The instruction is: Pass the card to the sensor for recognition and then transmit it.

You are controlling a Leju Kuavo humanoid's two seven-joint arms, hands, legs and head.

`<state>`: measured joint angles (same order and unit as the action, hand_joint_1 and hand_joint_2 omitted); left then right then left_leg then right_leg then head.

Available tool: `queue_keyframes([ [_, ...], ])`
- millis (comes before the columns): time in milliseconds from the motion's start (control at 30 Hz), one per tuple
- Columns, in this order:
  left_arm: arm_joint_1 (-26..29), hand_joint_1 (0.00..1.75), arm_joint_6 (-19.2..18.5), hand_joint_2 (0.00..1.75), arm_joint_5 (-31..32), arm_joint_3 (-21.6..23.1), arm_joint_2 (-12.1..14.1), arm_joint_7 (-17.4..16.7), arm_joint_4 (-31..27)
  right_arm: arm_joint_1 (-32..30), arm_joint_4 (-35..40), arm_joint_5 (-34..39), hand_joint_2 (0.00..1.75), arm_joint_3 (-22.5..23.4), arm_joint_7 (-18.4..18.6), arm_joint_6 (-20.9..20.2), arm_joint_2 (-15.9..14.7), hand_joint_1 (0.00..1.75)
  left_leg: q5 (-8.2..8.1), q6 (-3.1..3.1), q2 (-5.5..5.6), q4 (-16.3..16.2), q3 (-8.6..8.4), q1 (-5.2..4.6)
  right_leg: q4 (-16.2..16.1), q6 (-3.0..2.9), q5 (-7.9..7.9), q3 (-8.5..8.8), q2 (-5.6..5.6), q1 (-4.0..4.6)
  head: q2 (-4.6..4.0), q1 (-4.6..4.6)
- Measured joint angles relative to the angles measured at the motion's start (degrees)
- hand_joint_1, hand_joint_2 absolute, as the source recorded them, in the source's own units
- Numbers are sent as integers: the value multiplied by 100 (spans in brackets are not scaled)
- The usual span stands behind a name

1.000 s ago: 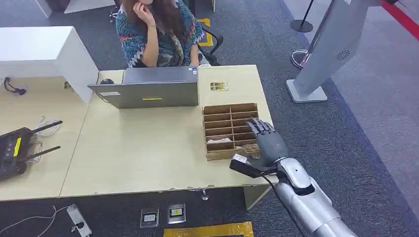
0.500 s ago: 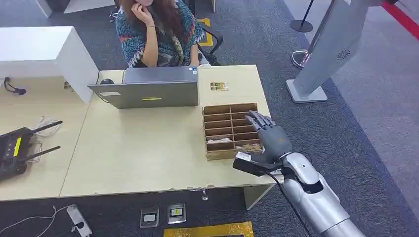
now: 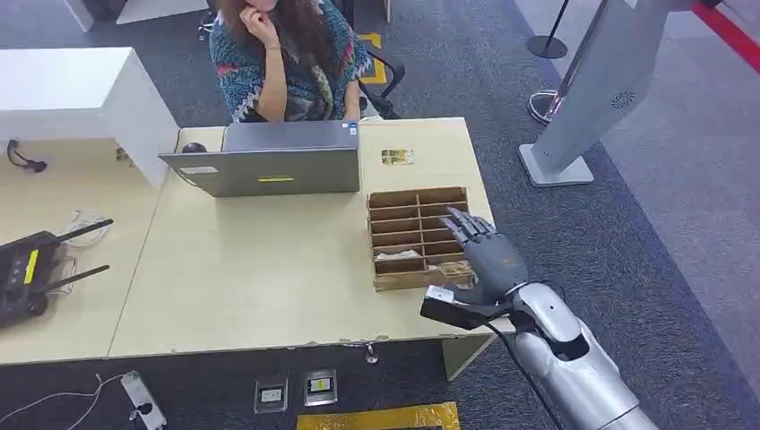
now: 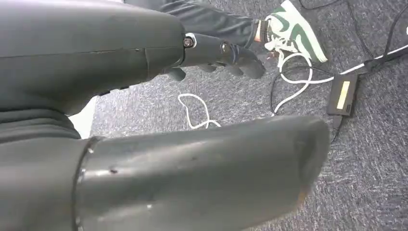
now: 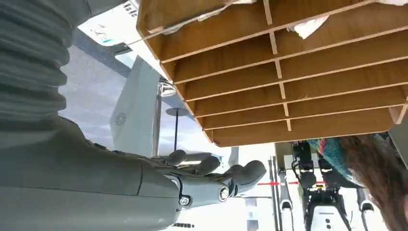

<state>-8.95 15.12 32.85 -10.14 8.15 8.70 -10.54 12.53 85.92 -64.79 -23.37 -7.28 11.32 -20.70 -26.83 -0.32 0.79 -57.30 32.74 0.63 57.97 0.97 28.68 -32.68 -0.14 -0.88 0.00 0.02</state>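
Note:
A brown wooden box (image 3: 417, 237) with several slots stands on the desk's right part. My right hand (image 3: 488, 255) hovers over its right edge, fingers spread and holding nothing. In the right wrist view this hand (image 5: 202, 180) lies beside the box (image 5: 288, 72), apart from it. A white slip (image 3: 399, 255) lies in one near slot. A small yellowish card (image 3: 397, 156) lies flat on the desk behind the box. My left hand (image 4: 223, 53) hangs over grey carpet, fingers loosely bent, with nothing in it.
A grey laptop (image 3: 269, 161) stands at the desk's back with a person (image 3: 287, 54) seated behind it. A white slanted pillar (image 3: 600, 90) stands on the floor to the right. A black router (image 3: 27, 269) lies on the left desk. Cables (image 4: 288, 82) trail on the carpet.
My right hand has drifted slightly to the right and a little toward me along the box's right edge. Nothing else has moved.

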Motion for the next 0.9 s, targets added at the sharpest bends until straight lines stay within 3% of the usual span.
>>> queue_keyframes([
  [433, -14, 0, -33, 0, 2, -2, 20, 0, -2, -18, -20, -70, 175, -92, 127, -328, -2, 0, 0, 0, 0, 1, 1, 0, 0, 0, 0, 0, 0, 0, 0, 2],
  [900, 1, 0, -13, 0, -46, -85, 22, 0, 0, 153, -509, -286, 175, -232, 363, -280, 33, 0, 0, 0, 1, 1, 4, 0, 0, 0, 0, 0, -3, 0, 0, 2],
])
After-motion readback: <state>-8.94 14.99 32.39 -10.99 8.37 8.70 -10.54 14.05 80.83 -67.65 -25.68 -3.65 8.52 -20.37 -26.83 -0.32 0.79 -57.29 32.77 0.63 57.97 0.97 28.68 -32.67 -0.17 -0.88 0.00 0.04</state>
